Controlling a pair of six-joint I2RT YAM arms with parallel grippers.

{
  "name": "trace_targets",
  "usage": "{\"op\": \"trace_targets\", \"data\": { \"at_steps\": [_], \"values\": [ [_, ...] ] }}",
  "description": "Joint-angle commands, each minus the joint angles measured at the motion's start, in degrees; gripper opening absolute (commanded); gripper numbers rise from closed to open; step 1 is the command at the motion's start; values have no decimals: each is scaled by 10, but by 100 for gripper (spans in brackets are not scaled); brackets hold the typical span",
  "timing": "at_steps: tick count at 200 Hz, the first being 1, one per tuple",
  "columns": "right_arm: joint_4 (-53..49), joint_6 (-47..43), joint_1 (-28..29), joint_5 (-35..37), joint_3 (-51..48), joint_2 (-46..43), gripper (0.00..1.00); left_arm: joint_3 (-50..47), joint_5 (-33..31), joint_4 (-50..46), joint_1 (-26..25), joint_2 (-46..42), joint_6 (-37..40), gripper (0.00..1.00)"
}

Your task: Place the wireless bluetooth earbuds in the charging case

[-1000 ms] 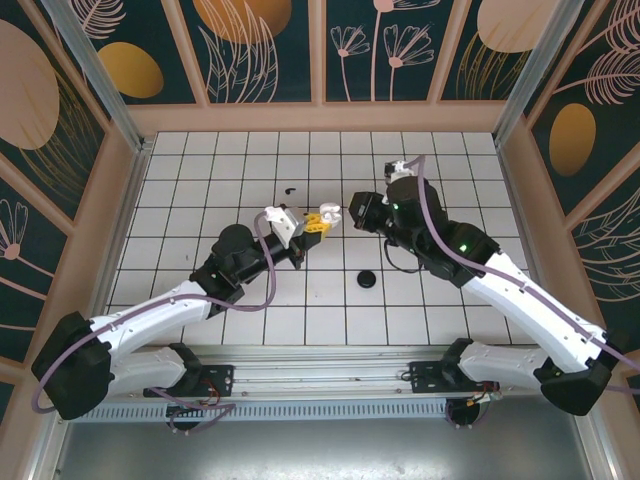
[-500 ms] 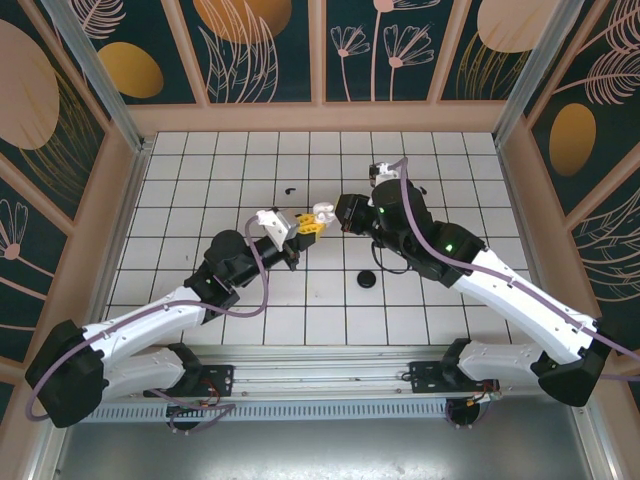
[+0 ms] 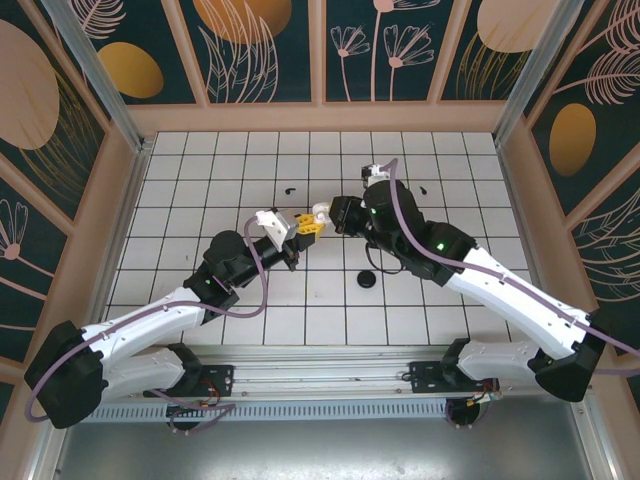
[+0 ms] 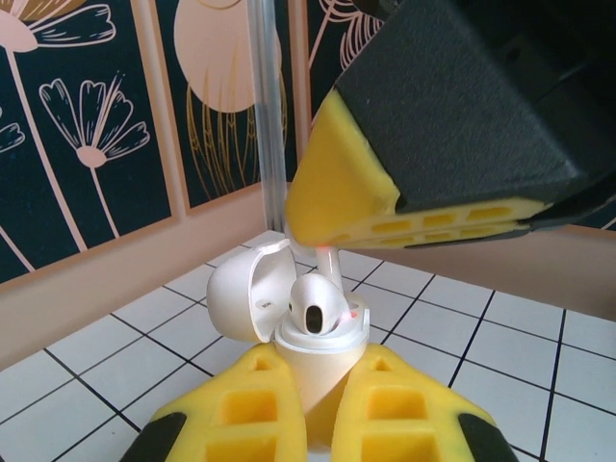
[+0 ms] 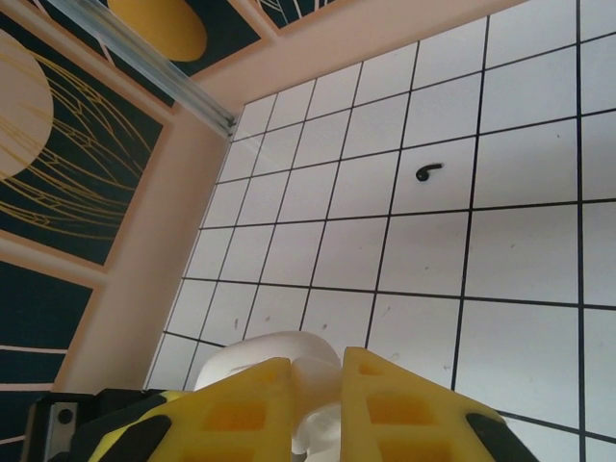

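From above, the left gripper and right gripper meet tip to tip over the middle of the tiled table. The charging case shows as a white speck between them, lifted off the tiles, presumably so one arm can present it to the other. Two black earbuds lie farther back, well apart from each other and from the grippers. A black disc sits nearer the bases.

In the left wrist view, the left gripper has its yellow fingers closed around the lower body of the charging case, keeping it upright with the lid swung open to the left, so the sockets face up. A white earbud sits in the mouth of the case, head showing and apparently not fully sunk. The right gripper hangs just above it, fingers nearly together. A thin pale stem runs up toward its tip, but I cannot tell whether it grips that or only hovers.

In the right wrist view, the right gripper looks down past its own fingers at the white case, with only a narrow gap between them. One black earbud lies alone on a tile beyond, not yet collected.
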Motion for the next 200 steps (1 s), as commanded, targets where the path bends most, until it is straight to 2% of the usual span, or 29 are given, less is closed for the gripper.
{"op": "trace_targets", "data": {
  "at_steps": [1,131,200],
  "values": [
    [14,-15,5,13,-9,4,15,4,-9,10,-3,-9,-9,0],
    [4,-63,16,-22,-10,18,15,1,-31,23,-3,5,-44,0],
    [-14,-95,17,-52,26,51,22,3,-35,22,-3,10,-40,0]
  ]
}}
